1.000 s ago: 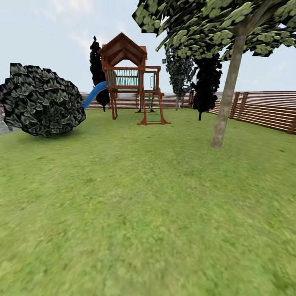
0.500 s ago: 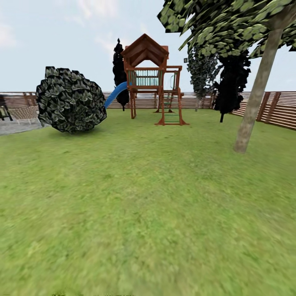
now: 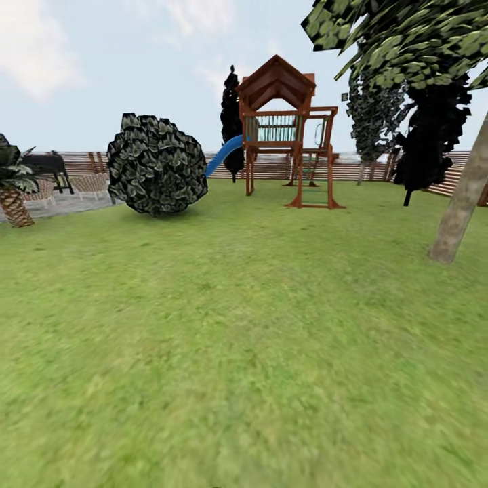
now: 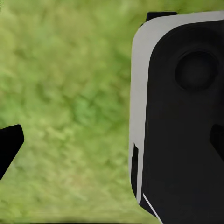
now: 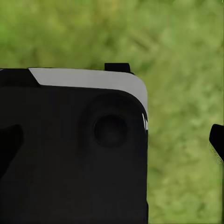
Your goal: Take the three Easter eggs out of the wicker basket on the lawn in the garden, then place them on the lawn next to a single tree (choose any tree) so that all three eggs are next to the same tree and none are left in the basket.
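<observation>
While above lawn (image 4: 70, 102), both arms lowered.

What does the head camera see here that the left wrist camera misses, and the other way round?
Head view alone: a wooden play tower with a blue slide, a round dark bush, the slat fence, and the leaning grey-brown tree trunk at the right edge. Left wrist view alone: a close black and white part of the robot. Both share the lawn.
</observation>
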